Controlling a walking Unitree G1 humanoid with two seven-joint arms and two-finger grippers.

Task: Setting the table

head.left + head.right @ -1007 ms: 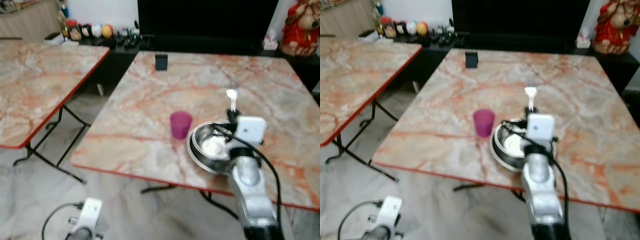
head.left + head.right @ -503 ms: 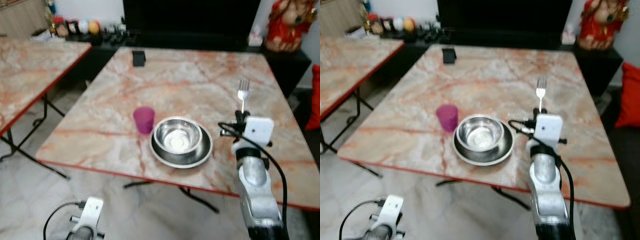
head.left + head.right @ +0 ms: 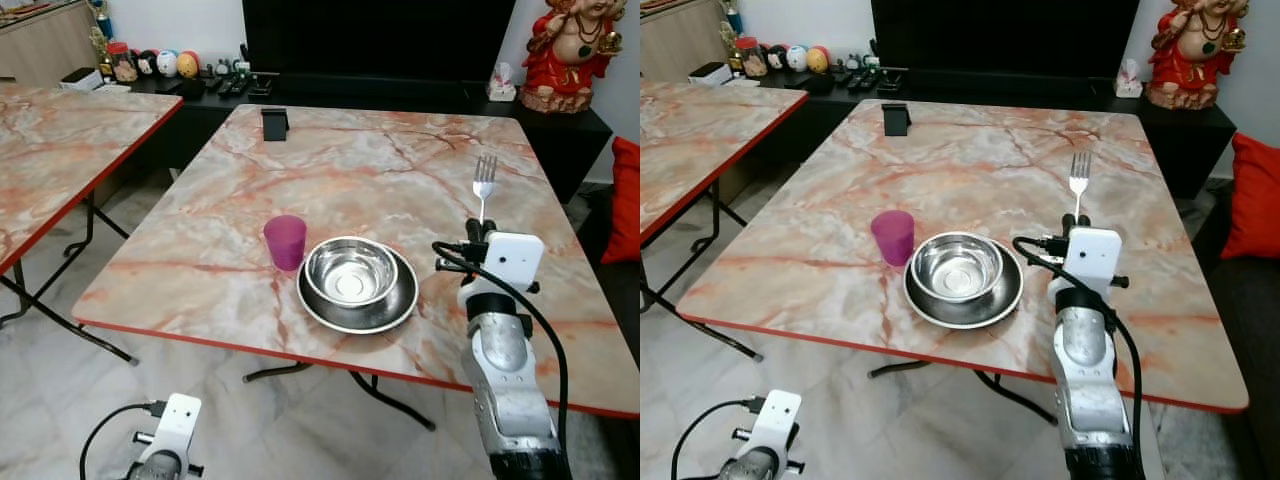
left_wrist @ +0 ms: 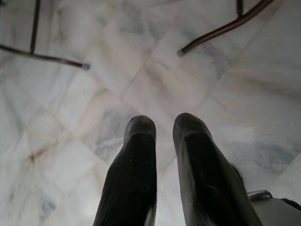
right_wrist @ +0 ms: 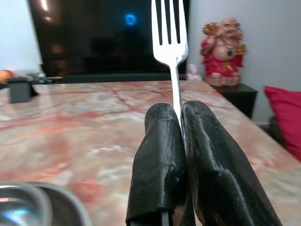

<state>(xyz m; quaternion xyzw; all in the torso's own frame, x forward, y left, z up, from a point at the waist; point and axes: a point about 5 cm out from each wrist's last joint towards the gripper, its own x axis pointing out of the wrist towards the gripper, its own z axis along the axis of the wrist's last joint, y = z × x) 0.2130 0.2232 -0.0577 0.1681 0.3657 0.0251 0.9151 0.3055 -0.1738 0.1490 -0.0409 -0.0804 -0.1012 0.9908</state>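
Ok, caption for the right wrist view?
Right pincer shut on a silver metal fork, tines up, above the marble table.

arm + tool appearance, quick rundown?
Right arm: silver metal, a white camera box at the wrist, a black cable looping alongside. Right tool: two long black ribbed fingers. Left tool: the same black fingers, with a white wrist box and black cable.

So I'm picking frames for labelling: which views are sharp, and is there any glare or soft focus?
Both eye views are sharp, with bright reflections in the steel bowl. In the right wrist view the fork is crisp, the statue behind soft, and the right gripper fingers shine. The left wrist view is evenly lit, with the floor slightly soft.
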